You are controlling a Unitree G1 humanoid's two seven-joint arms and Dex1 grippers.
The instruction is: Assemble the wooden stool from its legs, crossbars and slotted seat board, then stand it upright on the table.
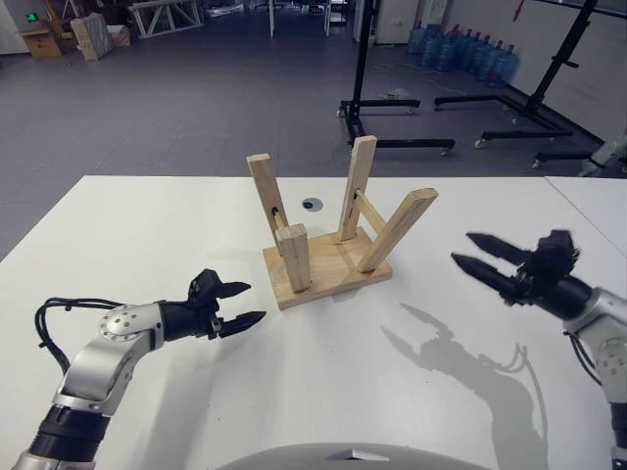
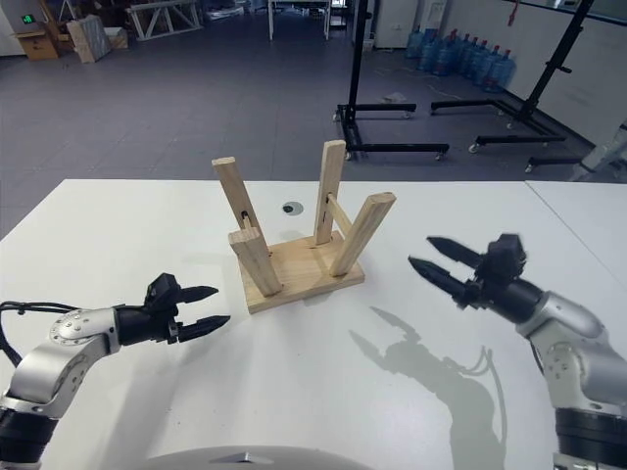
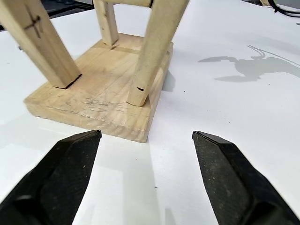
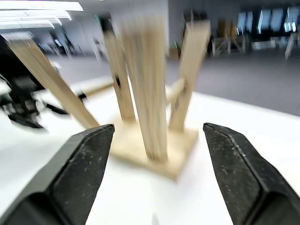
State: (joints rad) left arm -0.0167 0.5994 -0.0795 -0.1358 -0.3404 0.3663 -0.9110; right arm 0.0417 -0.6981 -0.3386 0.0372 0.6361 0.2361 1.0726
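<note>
We are holding our left gripper [image 1: 253,302] low over the table [image 1: 137,220], toward its near left corner. Its fingers are spreading wide and gripping nothing, and they are pointing at the stool [image 1: 359,191] just beyond. The stool is sitting upside down around the middle of the table, nearer the far edge. Its seat board [image 1: 328,274] is lying flat on the surface and four legs [image 1: 266,191] are sticking up. They are leaning at different angles, the rightmost leg [image 1: 400,228] slanting well outward. We are seeing one crossbar [image 1: 370,211] between the two right legs; whether others are fitted we cannot tell. Our right gripper [image 1: 460,247] is hovering beside the stool toward the right edge, likewise spread apart and empty. We are judging the joining mostly done. Straightening the legs and turning the stool onto its feet are remaining.
</note>
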